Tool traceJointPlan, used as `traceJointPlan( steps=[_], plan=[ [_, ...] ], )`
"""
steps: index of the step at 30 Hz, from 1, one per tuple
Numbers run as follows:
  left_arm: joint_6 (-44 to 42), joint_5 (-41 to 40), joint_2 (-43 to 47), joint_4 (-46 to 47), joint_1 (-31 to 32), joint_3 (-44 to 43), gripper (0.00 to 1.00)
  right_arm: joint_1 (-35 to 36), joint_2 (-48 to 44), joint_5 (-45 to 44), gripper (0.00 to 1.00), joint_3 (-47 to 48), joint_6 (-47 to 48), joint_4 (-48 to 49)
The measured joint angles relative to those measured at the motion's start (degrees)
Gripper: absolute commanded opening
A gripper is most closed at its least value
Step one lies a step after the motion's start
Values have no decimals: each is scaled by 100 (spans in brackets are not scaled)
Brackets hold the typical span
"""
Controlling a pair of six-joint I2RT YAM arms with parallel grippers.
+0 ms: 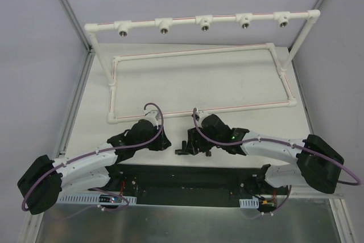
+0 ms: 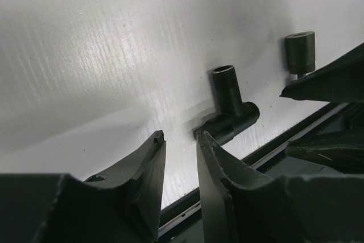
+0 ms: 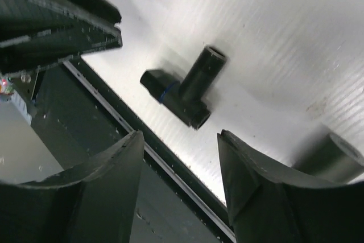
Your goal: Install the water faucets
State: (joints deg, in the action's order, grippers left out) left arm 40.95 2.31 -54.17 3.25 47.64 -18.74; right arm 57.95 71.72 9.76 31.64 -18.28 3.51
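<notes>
While both arms crouch over the near edge of the white counter [image 1: 199,81], the pipe frame [image 1: 142,24] stands well apart at the far side, and none of its five threaded fittings [image 1: 204,24] shows a faucet. We note the left hand [image 1: 162,140] and right hand [image 1: 196,140] facing each other, with only the T-shaped part between them. The T-shaped faucet [image 2: 230,109] lies on its side beside the black strip [image 3: 114,118] at the counter's edge, its threaded stem tilted upward. The stubby faucet [image 2: 300,52] lies on its side near the right hand's finger. We judge both parts light, rigid and smooth, so the T will likely roll or skid if nudged. We would grip across its main barrel and leave the threaded stem free for the fitting. The stub wants a squeeze across its round sides. Left hand [image 2: 181,152]: jaws narrowly parted, nothing between them, one tip just beside the T's barrel end; we cannot tell whether it touches. Right hand [image 3: 179,140]: jaws spread wide and empty, with the T lying beyond the tips.
</notes>
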Motion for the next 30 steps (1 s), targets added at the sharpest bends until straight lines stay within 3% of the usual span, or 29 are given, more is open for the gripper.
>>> traceJointPlan(
  steps=[9, 30],
  plan=[
    [15, -15, 328, -138, 0, 28, 36, 0, 785, -525, 53, 1014, -728, -732],
    [4, -293, 1091, -321, 0, 358, 39, 50, 2146, -839, 49, 2149, -1447, -1810]
  ],
)
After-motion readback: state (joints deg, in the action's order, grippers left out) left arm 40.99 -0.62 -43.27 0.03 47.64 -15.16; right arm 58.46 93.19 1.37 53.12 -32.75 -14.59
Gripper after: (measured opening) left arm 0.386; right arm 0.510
